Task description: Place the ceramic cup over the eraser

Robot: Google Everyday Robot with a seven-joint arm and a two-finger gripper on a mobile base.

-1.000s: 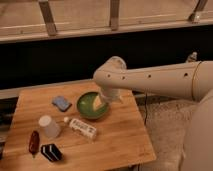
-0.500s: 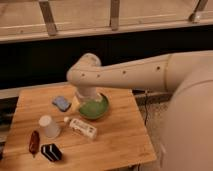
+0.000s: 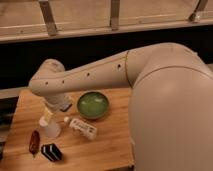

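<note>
Ceramic cup (image 3: 51,129) stands upright at lower left on the wooden table (image 3: 102,150), apart from the striped eraser (image 3: 51,152) below it. Gripper (image 3: 48,115) hovers just above the cup, released and holding nothing. 2 steps appear left: grasping, then covering.

My end effector (image 3: 48,118) hangs, fingers apart, just above the cup (image 3: 52,131) on the wooden tabletop (image 3: 107,147). Also on it: a green bowl (image 3: 92,105), a white bottle (image 3: 83,128) lying beside the cup, the eraser (image 3: 51,152) near the front edge, and a dark red object (image 3: 34,141).

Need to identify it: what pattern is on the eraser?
Eraser: black with white diagonal stripes, camera view; gripper above ceramic cup.
</note>
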